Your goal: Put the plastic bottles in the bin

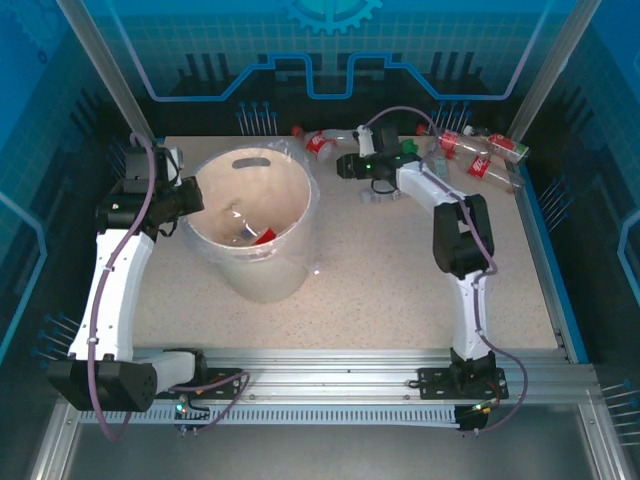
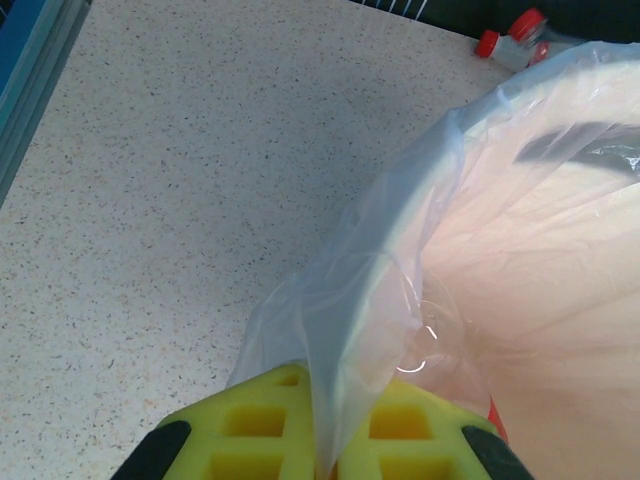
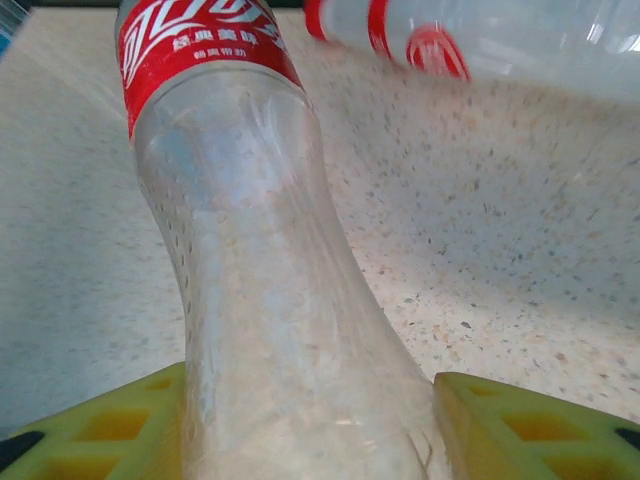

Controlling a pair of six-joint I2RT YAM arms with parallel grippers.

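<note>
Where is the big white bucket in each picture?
Top external: the bin stands left of middle on the table, the left gripper at its left rim.
Left wrist: the bin fills the right side; the jaws pinch its liner at the bottom edge.
Right wrist: a red-labelled bottle lies between the right gripper's jaws.
Shared landmark: the speckled table.

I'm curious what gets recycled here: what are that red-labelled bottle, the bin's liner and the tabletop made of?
The red-labelled bottle: clear thin plastic, seemingly; see-through, creased. The bag liner: filmy translucent plastic, wrinkled. The tabletop: speckled beige, matte; stone-look laminate perhaps.
</note>
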